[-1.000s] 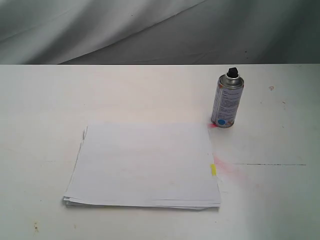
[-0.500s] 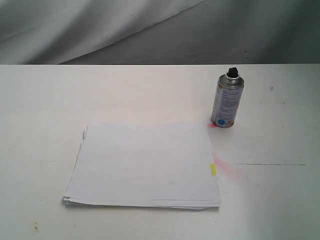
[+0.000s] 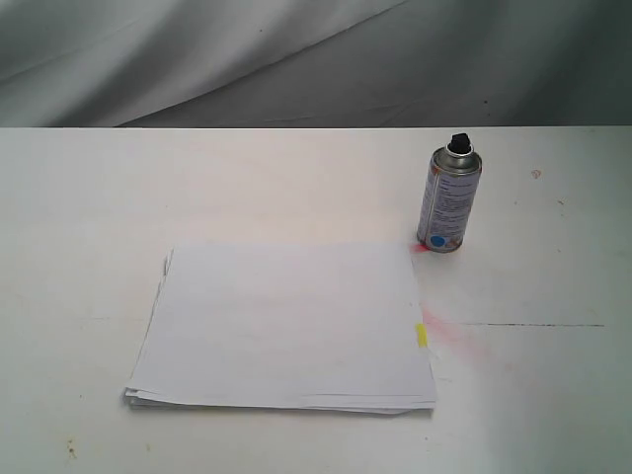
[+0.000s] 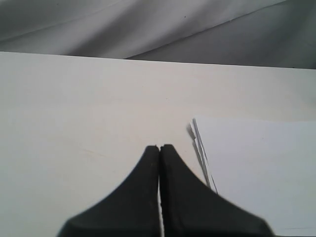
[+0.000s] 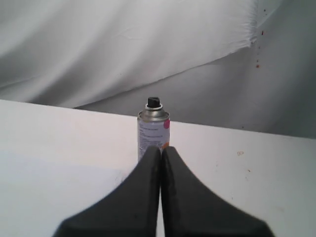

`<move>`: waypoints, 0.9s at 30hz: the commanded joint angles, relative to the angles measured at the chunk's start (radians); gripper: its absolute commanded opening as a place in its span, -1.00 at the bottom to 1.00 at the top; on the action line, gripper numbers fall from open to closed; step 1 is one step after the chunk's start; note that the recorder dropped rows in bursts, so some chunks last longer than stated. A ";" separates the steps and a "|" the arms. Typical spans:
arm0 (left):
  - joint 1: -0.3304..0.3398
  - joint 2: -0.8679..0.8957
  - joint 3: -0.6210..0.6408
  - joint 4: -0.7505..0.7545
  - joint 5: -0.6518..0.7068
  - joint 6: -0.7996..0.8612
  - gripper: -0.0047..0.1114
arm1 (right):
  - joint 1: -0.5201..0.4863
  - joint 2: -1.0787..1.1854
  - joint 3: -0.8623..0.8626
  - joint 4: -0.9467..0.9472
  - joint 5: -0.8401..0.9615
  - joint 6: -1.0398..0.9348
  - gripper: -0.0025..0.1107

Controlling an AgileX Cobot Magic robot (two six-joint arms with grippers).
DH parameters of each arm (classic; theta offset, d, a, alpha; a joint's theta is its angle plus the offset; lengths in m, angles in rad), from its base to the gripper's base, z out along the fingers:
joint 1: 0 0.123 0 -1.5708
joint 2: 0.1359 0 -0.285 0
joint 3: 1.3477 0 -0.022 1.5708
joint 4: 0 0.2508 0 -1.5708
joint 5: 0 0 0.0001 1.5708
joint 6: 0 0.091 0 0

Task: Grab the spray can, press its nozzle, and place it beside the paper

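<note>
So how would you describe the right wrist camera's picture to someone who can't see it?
A small silver spray can with a black nozzle stands upright on a white table, just beyond the tips of a shut black end effector that fills the foreground. Pale grey cloth hangs behind the table.
</note>
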 commanded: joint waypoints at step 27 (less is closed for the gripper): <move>-0.005 0.004 -0.002 0.004 -0.001 -0.004 -0.92 | 0.215 1.090 -0.416 -0.070 -0.476 0.067 -0.96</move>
